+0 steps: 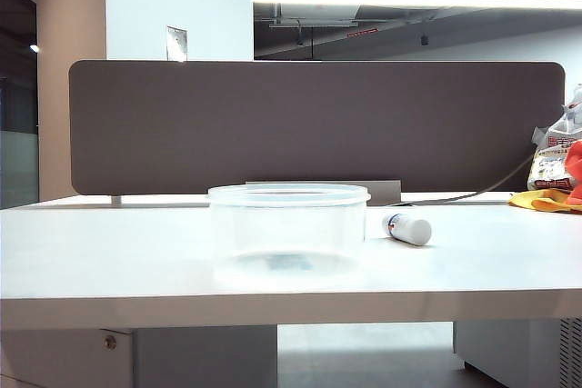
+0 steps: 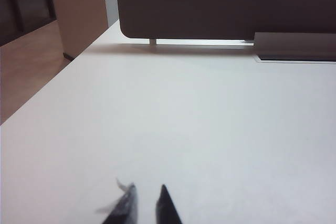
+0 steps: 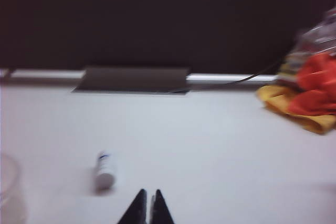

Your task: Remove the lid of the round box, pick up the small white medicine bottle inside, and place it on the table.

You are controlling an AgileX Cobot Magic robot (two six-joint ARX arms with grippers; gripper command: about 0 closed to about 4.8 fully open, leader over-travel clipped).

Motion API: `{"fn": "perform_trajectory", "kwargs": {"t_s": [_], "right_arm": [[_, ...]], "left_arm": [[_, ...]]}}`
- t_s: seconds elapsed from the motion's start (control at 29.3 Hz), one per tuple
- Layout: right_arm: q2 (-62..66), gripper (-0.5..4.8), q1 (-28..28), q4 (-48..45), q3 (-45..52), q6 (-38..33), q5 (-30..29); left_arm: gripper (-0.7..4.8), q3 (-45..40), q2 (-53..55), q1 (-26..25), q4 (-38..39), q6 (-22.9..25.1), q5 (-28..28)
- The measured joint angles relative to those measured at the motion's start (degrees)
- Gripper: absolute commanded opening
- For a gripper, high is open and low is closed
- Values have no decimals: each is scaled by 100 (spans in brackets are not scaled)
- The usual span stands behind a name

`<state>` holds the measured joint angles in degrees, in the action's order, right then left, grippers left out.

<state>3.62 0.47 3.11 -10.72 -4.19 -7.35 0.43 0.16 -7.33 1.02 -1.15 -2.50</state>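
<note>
Clear plastic forms the 1 round box (image 1: 288, 229), which is seen standing upright and uncovered on the white table (image 1: 109, 252) in the exterior view. 1 small white medicine bottle (image 1: 407, 227) is seen lying on its side on the table just beside the box, at its right in that view, apart from its wall. No lid can be made out in any view. 1 dark partition panel (image 1: 318, 124) is set along the far edge of the table, and 1 heap of orange and yellow cloth (image 1: 555, 193) is seen at the far right. Neither gripper is shown in the exterior view. The left gripper (image 2: 146, 198) is shown only by the left wrist view, well above bare table, its jaws a narrow gap apart with nothing visibly between them. The right gripper (image 3: 147, 203) is shown only by the blurred right wrist view, jaws together and empty, well above the table and away from the bottle (image 3: 104, 170), with an edge of the box (image 3: 8, 187) caught at the margin.
</note>
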Motion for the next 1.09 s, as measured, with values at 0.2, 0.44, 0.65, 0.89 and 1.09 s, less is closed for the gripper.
{"fn": "perform_trajectory", "kwargs": {"t_s": [0.2,0.44,0.65,0.89,1.09], "right_arm": [[-345,21,-160,-306,540,-125,7],[-328,21,-162,-313,1021,-76,2],[-345,21,-160,-164,1021,439,4],[-345,21,-160,160,1021,713,42],[-345,21,-160,328,1021,673,470]], "left_arm": [[57,0,0,0,7,0,0],[57,0,0,0,9,0,0],[57,0,0,2,9,0,0],[57,0,0,2,9,0,0],[57,0,0,2,9,0,0]]}}
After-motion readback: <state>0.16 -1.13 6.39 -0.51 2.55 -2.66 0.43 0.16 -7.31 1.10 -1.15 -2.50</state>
